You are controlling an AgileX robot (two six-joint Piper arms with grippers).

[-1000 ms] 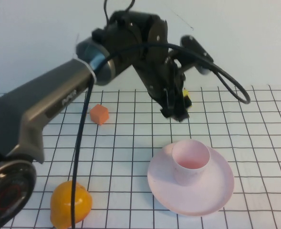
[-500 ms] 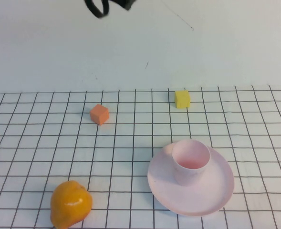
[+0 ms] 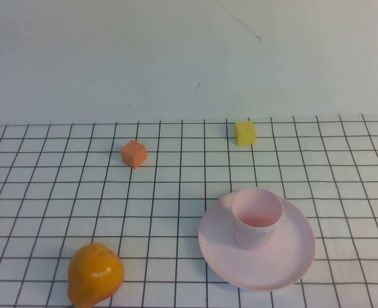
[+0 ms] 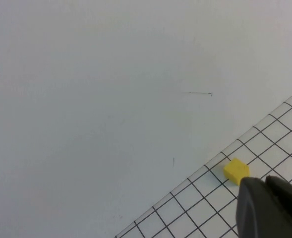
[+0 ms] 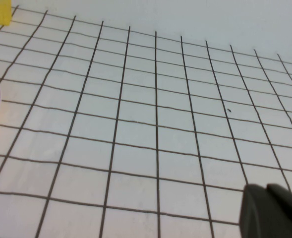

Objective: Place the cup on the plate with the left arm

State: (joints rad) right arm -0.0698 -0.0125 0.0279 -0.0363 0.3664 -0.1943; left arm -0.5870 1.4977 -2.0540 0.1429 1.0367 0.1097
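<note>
Cup upright on the plate; both arms clear of the table in the high view.

The pink cup stands inside the pink plate, slightly behind its middle, mouth up and empty. It looks light, stiff and smooth, so it would likely slip or tip under a hard sideways squeeze; the safest hold appears to be across the rim, with 1 finger inside and 1 outside, or around the upper wall. The left gripper shows only in its wrist view, jaws together and holding nothing, raised and aimed past the yellow block at the wall. The right gripper hangs low over bare grid cloth, jaws apparently together, empty.
</note>
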